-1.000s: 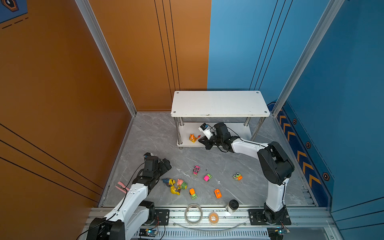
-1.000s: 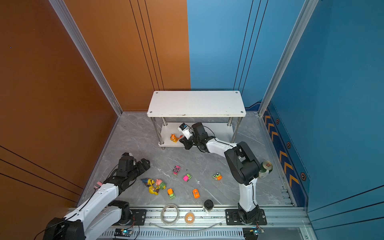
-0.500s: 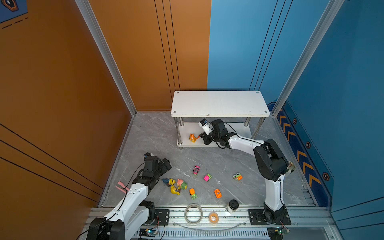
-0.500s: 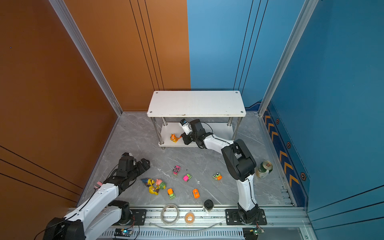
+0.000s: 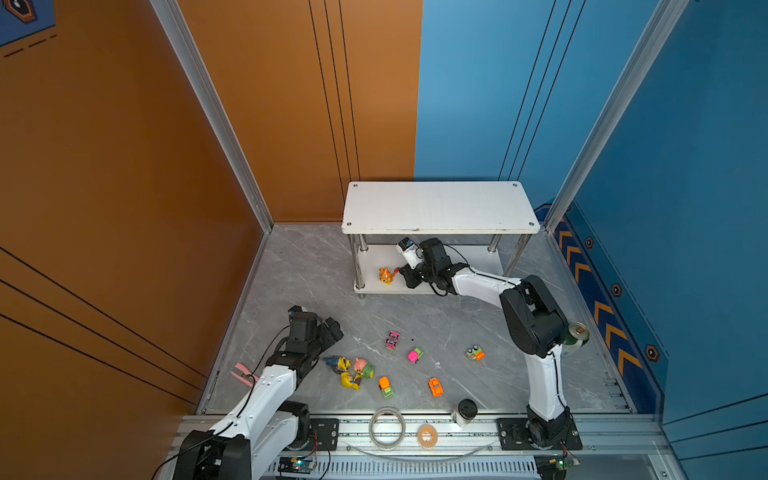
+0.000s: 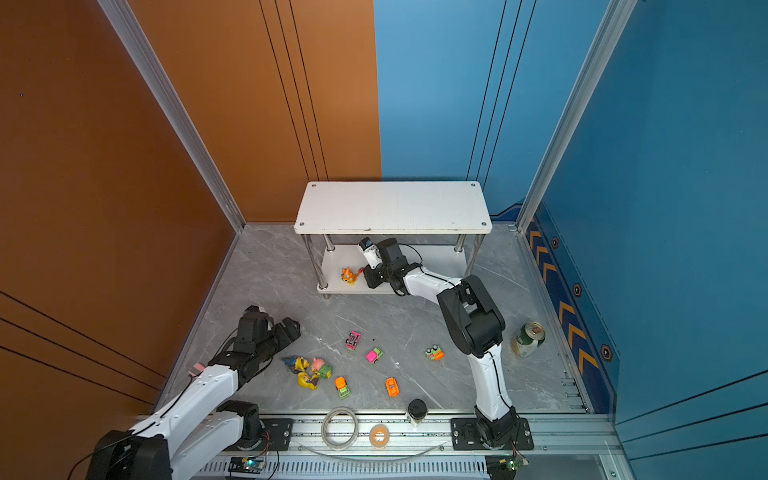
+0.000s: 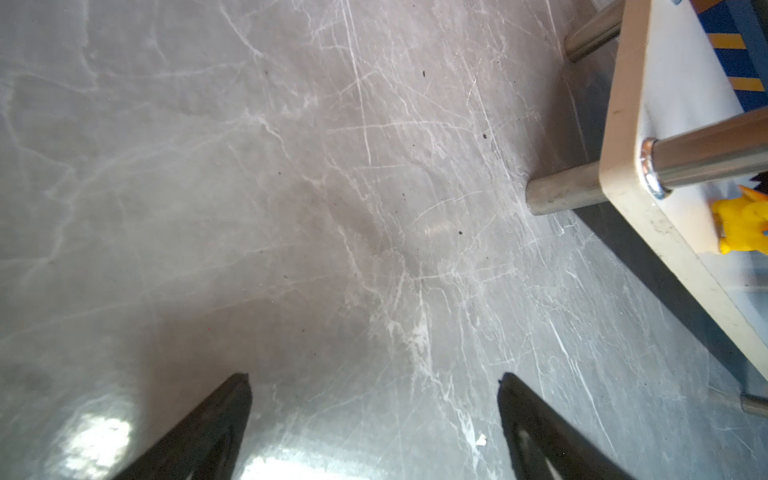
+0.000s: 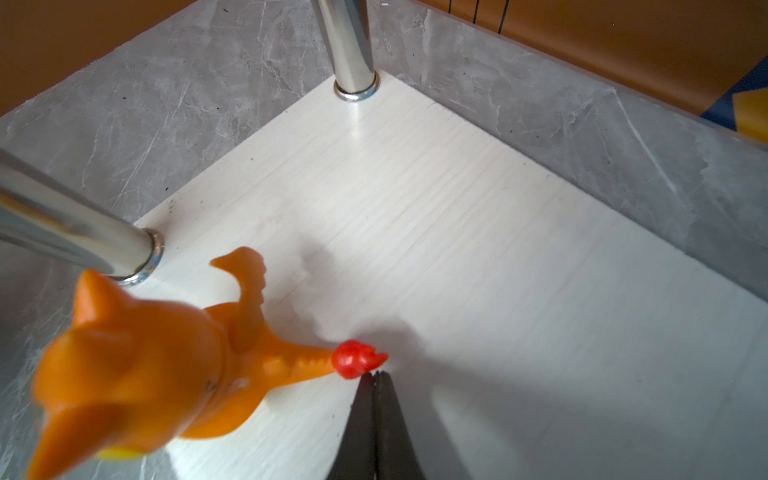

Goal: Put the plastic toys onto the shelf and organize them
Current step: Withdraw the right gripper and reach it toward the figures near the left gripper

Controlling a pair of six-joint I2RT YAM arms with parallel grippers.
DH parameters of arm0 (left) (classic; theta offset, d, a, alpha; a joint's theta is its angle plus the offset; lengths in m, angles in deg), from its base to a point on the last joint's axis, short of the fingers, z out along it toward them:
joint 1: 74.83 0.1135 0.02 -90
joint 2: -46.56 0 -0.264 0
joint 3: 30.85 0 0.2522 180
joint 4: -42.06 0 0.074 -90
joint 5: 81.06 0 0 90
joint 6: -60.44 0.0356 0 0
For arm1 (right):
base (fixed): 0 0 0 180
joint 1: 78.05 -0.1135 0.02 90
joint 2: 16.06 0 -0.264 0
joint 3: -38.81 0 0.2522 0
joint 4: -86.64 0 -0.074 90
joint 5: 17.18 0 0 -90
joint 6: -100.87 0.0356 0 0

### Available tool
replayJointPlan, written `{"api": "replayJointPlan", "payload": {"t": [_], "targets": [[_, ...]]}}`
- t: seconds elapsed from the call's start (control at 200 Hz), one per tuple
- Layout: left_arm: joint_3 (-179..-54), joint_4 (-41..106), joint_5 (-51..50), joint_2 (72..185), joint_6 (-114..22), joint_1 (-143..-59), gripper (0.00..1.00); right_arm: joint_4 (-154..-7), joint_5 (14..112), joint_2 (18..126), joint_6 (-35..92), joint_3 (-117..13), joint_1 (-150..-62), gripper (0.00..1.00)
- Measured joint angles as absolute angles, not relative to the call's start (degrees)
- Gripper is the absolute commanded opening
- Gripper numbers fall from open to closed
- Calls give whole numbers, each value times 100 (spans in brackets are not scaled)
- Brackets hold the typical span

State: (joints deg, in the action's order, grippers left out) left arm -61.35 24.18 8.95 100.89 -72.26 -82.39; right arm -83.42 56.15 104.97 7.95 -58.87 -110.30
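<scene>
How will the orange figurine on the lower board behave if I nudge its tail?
Probably stiff: the orange figurine looks like moulded hard plastic, its thin tail holding shape. Likely light, so a nudge from the right gripper at the red tail tip may spin it rather than slide it. It stands near the edge of the shelf, so it could tip off.
</scene>
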Motion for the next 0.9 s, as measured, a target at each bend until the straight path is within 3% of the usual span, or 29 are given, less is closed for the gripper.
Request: {"api": "replayJointPlan", "payload": {"t": [0.901], "targets": [[-6135,2459,895,10264,-7139,-8201,95,-8315,5454,11205,950,-6858,-11129,0]]}}
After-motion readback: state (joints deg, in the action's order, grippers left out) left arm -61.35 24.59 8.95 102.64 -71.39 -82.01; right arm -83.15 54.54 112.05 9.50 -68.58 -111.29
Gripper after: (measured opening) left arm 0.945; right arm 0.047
